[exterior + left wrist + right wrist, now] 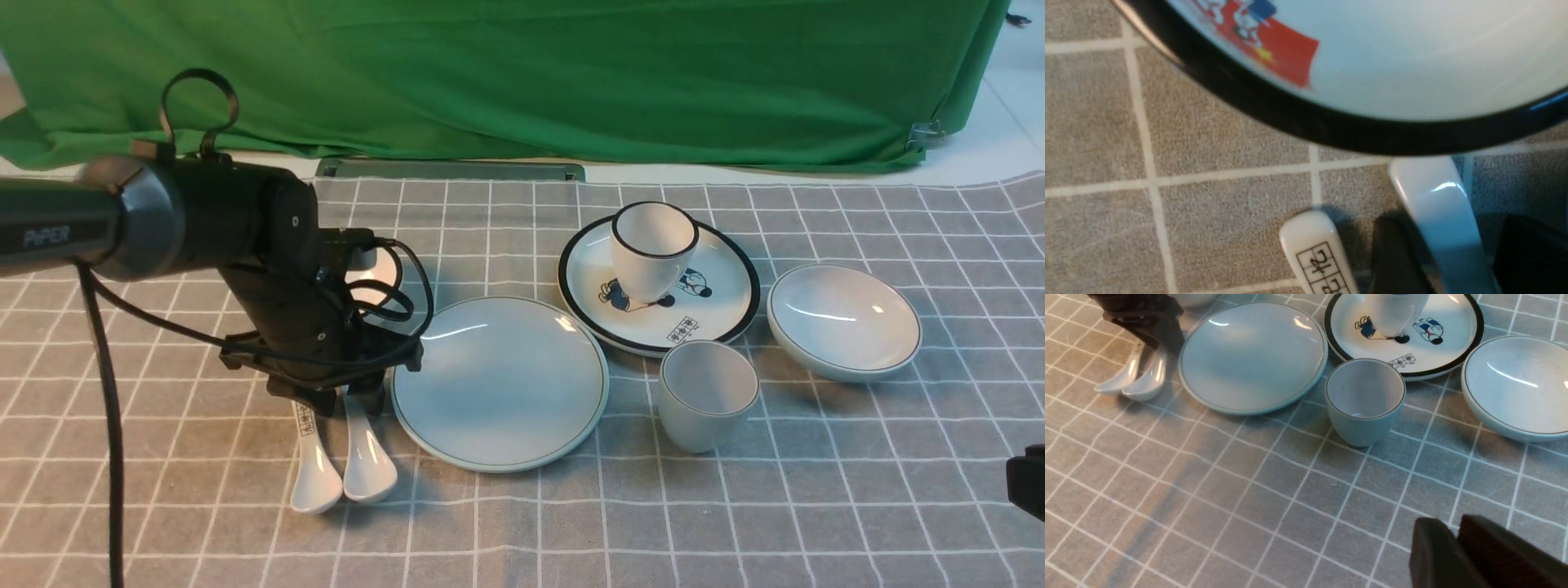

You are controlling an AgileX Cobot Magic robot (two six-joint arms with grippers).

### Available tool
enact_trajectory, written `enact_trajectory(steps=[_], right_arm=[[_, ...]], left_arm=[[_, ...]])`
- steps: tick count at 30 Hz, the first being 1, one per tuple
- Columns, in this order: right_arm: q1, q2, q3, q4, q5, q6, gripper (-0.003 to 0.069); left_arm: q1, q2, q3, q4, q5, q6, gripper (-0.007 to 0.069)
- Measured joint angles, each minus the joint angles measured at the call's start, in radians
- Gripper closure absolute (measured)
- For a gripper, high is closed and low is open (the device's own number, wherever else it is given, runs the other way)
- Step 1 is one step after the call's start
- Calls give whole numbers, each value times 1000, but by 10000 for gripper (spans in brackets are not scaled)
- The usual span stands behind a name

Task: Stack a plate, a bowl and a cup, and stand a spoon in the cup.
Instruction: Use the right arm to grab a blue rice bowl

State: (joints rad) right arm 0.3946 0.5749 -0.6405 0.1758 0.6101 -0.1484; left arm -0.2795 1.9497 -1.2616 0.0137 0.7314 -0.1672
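The plain white spoon (367,461) lies on the cloth left of the plate (500,382), beside a spoon with printed characters (314,469). My left gripper (343,404) is down over the spoon handles. In the left wrist view its dark fingers (1392,257) stand on either side of the plain spoon's handle (1433,204), with gaps showing, so it is open. The thin-rimmed cup (706,396) stands right of the plate, and the shallow bowl (843,321) is further right. My right gripper (1457,535) is nearly shut above bare cloth near the cup (1364,400).
A black-rimmed cartoon plate (718,314) carries a black-rimmed cup (653,249) behind the thin-rimmed cup. A deeper black-rimmed bowl (1372,61) sits just beyond the spoon handles, mostly hidden by my left arm in the front view. A green backdrop hangs behind the table.
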Motion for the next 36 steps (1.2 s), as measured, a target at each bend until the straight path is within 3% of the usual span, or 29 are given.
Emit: enact_trajectory(steps=[9, 14, 19, 22, 29, 34, 36], right_arm=[[0, 1, 0, 0, 0, -7, 519], [0, 1, 0, 0, 19, -7, 495], [0, 2, -2, 0, 41, -8, 311], [0, 4, -2, 0, 45, 0, 249], [0, 149, -115, -11, 144, 3, 237], [0, 337, -219, -75, 159, 6, 237], [0, 522, -310, -151, 161, 10, 237]], left_arm=[[1, 9, -10, 18, 27, -9, 438], [1, 9, -10, 19, 31, -11, 447], [1, 9, -10, 11, 31, -12, 365], [1, 8, -11, -1, 32, -12, 290], [0, -80, 1, -14, 146, 33, 92], [0, -283, 20, -19, 205, 66, 58], [0, -479, 61, -30, 204, 100, 69]])
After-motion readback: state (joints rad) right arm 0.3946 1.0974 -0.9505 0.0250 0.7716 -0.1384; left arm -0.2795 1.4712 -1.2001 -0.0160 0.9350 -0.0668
